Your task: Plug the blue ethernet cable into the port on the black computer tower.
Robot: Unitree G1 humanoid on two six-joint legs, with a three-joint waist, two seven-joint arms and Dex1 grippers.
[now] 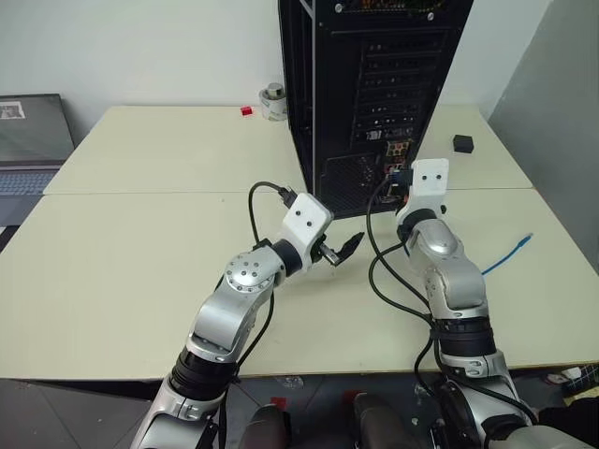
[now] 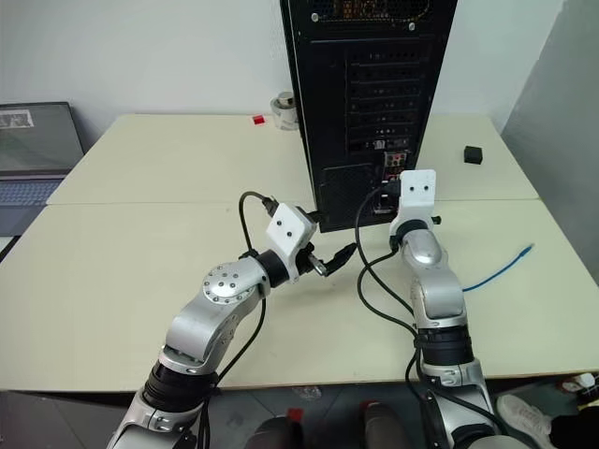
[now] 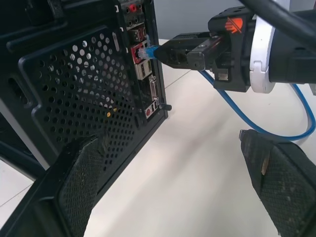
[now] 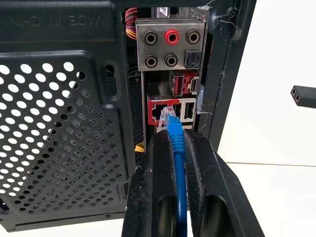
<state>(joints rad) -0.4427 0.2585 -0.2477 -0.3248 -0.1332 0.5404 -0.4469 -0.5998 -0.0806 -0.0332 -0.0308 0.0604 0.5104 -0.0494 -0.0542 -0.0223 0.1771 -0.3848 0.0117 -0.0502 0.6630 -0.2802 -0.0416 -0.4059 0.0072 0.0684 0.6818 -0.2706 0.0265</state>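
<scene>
The black computer tower stands at the back of the table, its rear face towards me. My right gripper is shut on the blue ethernet cable just behind its clear plug. The plug's tip is at the red-framed connector block, by the right edge of the port; I cannot tell whether it is inside. The cable's free end trails over the table to the right. My left gripper hovers open to the left of the right one, level, aimed at the tower's mesh grille, with nothing between its fingers.
A grey laptop sits at the far left. A small black block lies right of the tower, and a red piece and a small white container lie left of it. Black robot cables hang between my arms.
</scene>
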